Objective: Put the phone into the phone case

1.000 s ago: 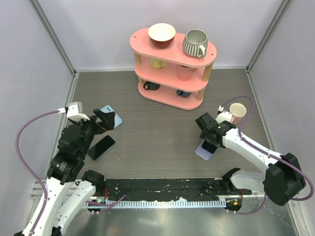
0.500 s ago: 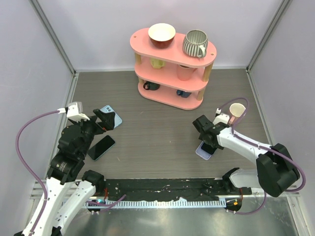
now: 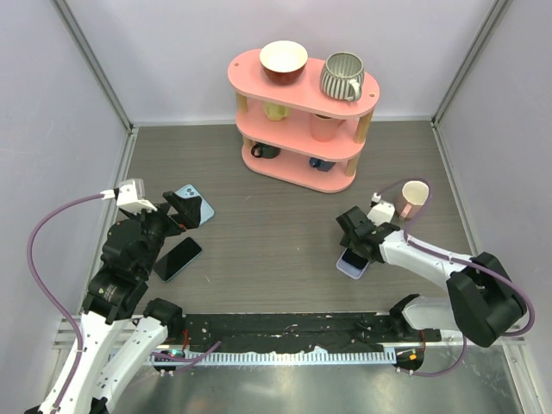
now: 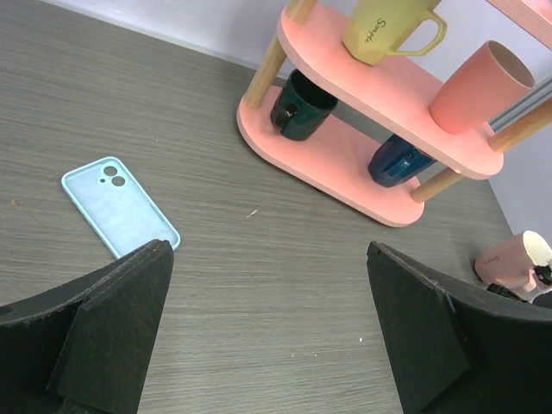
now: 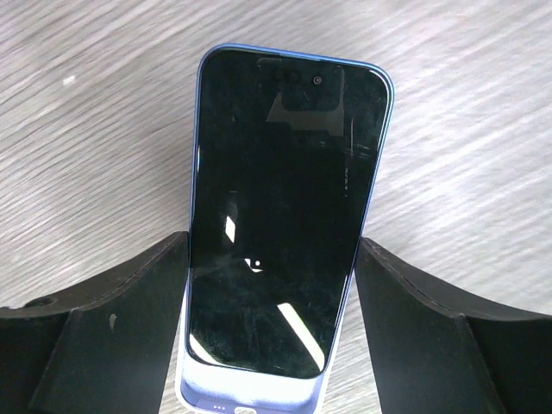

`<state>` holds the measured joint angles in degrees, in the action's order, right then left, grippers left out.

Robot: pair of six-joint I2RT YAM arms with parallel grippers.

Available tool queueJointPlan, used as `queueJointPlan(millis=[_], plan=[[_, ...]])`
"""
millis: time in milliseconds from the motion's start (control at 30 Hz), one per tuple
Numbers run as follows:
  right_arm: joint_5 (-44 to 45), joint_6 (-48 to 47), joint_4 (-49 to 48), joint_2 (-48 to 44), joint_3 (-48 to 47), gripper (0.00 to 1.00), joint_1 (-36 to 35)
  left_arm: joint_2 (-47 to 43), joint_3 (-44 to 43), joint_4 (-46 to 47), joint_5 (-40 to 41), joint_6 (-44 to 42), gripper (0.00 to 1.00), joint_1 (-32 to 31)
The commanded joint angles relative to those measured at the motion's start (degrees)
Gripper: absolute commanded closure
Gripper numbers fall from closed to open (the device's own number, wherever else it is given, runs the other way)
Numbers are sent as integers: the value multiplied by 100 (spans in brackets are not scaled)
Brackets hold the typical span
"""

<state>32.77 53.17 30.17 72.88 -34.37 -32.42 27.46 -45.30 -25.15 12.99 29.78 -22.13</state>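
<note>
My right gripper [image 3: 355,250] is low on the table at the right, with a finger on each side of a black-screened, blue-edged phone [image 5: 280,224]. The phone lies on a lavender case [image 5: 250,395] whose lower end sticks out beneath it; both show in the top view [image 3: 352,261]. The fingers [image 5: 129,319] press the phone's long sides. My left gripper [image 3: 183,212] is open and empty above the table at the left [image 4: 267,259]. A light blue case [image 4: 119,205] lies beside it, and a second black phone [image 3: 178,258] lies near its arm.
A pink three-tier shelf [image 3: 302,121] with mugs and a bowl stands at the back middle. A pink cup [image 3: 414,195] stands just behind my right gripper. Grey walls close in the table on the left, the right and the back.
My right gripper has moved a little left and nearer, taking the phone and lavender case with it. The left arm has not moved.
</note>
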Motion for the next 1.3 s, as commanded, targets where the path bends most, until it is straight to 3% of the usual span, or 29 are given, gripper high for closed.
queueJointPlan(millis=[0,300,400,867,1133,1267], plan=[[-773,-341,-960,156,-52,59,-658,31,-49,115,89,1,0,-19],[-826,-324,-1180,1288,-772,60,-2364,128,-41,98,160,10,0,-19],[-650,-360,-988,1491,-1018,55,-2742,163,-14,106,177,37,0,-19],[-465,150,-284,824,-1335,52,-2813,233,12,124,142,107,0,-19],[-552,264,-161,1008,-1257,50,-2813,216,12,150,133,107,0,-19],[-667,308,-249,1096,-1212,38,-2883,216,21,150,125,107,0,-19]])
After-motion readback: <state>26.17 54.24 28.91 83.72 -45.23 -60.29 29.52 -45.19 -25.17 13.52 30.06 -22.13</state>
